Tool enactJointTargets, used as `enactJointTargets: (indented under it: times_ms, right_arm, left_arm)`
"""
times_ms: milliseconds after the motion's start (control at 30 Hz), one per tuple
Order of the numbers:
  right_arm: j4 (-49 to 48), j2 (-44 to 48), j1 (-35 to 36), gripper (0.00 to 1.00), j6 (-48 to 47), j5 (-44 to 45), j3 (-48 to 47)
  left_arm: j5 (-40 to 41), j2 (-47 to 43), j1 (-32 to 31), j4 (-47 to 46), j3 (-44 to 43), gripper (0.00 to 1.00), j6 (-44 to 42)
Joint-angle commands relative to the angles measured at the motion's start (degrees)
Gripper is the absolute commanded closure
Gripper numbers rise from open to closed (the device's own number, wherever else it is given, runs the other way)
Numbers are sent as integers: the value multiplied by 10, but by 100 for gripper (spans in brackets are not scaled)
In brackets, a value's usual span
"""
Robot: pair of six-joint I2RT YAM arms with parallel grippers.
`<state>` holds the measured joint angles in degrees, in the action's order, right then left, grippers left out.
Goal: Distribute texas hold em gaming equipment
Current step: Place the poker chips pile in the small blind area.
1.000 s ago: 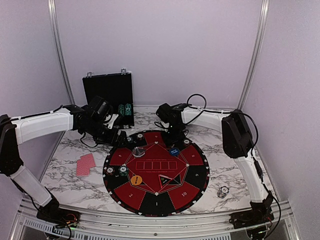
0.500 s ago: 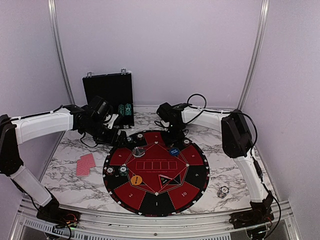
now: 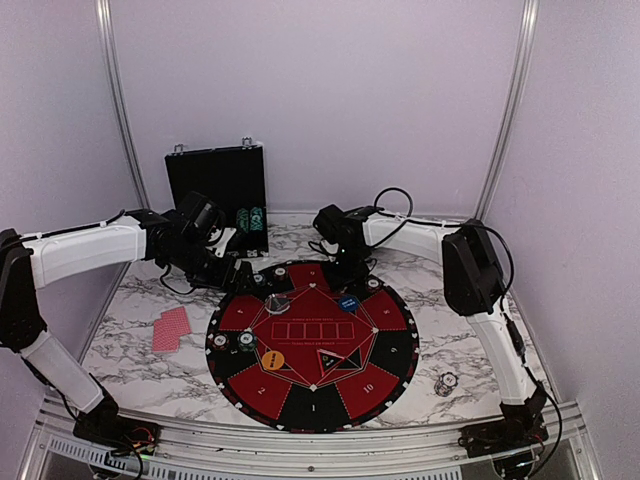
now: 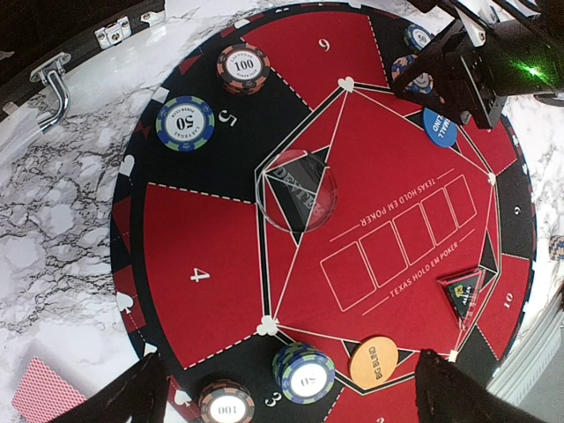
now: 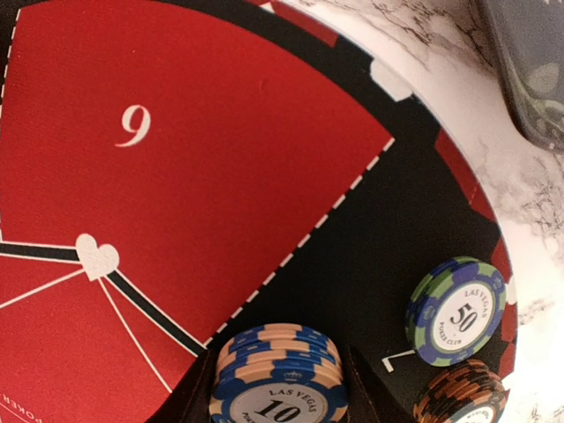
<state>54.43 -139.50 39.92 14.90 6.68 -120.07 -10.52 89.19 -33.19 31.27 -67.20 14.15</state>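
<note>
My right gripper [image 5: 278, 388] is shut on a stack of blue-and-tan "10" chips [image 5: 278, 370], low over a black wedge of the round mat [image 3: 312, 340] at its far edge. Beside it lie a green-blue "50" chip [image 5: 456, 310] and a brown stack [image 5: 463, 395]. My left gripper [image 4: 289, 374] hangs open and empty above the mat's left side, over a "50" stack [image 4: 304, 372]. Also on the mat are a clear dealer disc [image 4: 295, 189], a blue disc [image 4: 440, 126] and an orange disc [image 4: 374, 359]. Red-backed cards [image 3: 171, 328] lie left of the mat.
A black hinged case [image 3: 217, 190] stands open at the back left, with chips [image 3: 251, 217] in it. One chip stack [image 3: 447, 383] sits on the marble at the front right. More chips [image 4: 243, 67] rest on the mat's black wedges.
</note>
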Motion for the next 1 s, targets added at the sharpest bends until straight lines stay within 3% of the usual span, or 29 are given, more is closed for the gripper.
enactJointTargets:
  times_ms: [0,467,967]
  right_arm:
    - [-9,-21,-8,62,-5,8,-7]
    - [-2,-5,-8,53,-6,11,-12]
    - [23,27,-9,52,-6,22,-36]
  left_arm:
    - [-7,-6,5,-7,6,1,3]
    - [-8,-6,7,-7,6,1,3]
    - [-8,-5,7,-7,7,1,3]
